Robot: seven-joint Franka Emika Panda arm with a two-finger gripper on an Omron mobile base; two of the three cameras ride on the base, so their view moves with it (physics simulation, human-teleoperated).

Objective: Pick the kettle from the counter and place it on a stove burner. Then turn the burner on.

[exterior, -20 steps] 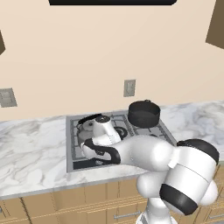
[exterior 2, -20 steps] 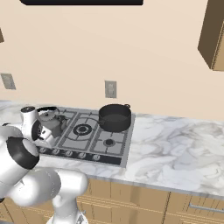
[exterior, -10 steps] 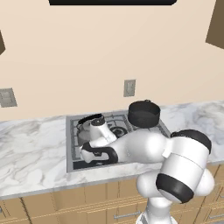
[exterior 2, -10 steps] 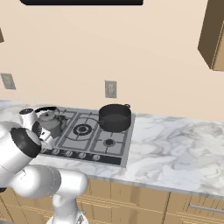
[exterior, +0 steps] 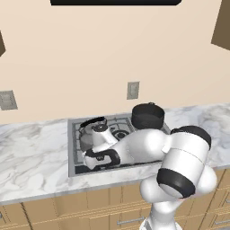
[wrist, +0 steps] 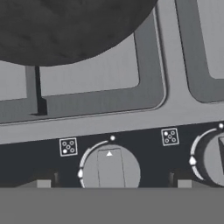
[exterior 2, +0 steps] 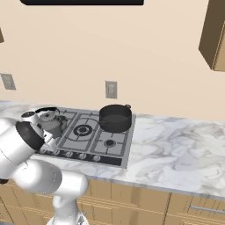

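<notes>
Over knob [wrist: 111, 168], hand [wrist: 111, 183] fingers spread either side, not touching.

Even, diffuse rendered light is reaching all three views, with no visible lamp and no harsh glare. The plain beige back wall [exterior: 90, 54] is reading flat and bright; the white-and-grey marbled stone counter [exterior 2: 176, 149] is showing no hot spots. The white glossy robot arm [exterior: 148, 148] is carrying soft shading on its underside. In the hand view, the squat grey metal kettle [wrist: 65, 26] is looming dark and grainy, slightly coarse in texture. Edges are staying sharp, without lens distortion.
</notes>
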